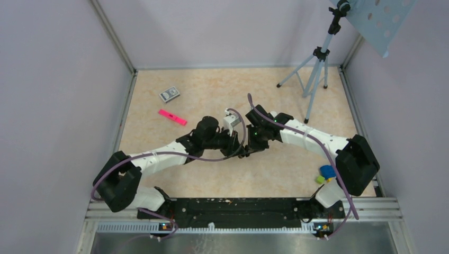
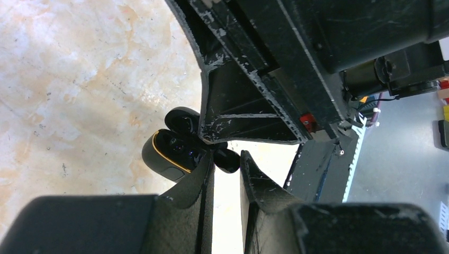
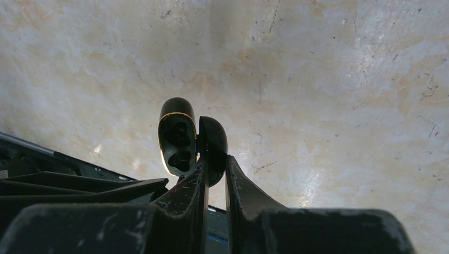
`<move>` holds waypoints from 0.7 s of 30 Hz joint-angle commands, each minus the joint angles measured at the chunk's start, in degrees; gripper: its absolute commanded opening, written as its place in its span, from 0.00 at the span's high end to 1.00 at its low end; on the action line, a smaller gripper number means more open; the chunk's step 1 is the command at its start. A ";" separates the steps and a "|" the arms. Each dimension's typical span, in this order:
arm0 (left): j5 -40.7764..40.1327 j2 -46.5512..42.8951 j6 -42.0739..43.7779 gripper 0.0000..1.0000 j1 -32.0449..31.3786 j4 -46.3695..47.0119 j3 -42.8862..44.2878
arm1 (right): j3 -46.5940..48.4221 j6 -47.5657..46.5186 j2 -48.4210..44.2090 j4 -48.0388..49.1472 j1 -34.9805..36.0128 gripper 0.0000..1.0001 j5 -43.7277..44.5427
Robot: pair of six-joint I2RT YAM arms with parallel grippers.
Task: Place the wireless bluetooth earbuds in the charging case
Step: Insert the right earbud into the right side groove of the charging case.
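The charging case (image 3: 177, 138) is a glossy black pebble, hinged open, with a gold-trimmed rim around two dark hollows. It sits between both grippers' tips over the mottled beige table (image 3: 328, 79). The right gripper (image 3: 213, 165) has scuffed black jaws, narrow, clamped on its domed lid. The left gripper (image 2: 227, 159) has narrow jaws with a dark rounded piece at the tips; whether it is gripped cannot be told.

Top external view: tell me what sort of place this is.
Probably a robotics lab test cell: plain panel walls box in a marbled tabletop, two robot arms are bolted at its near edge, and a tripod stands at the back.
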 commanded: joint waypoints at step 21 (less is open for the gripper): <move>-1.30 2.38 3.45 0.97 -0.63 -2.46 2.42 | 1.47 0.38 -2.51 -0.11 0.78 0.98 0.79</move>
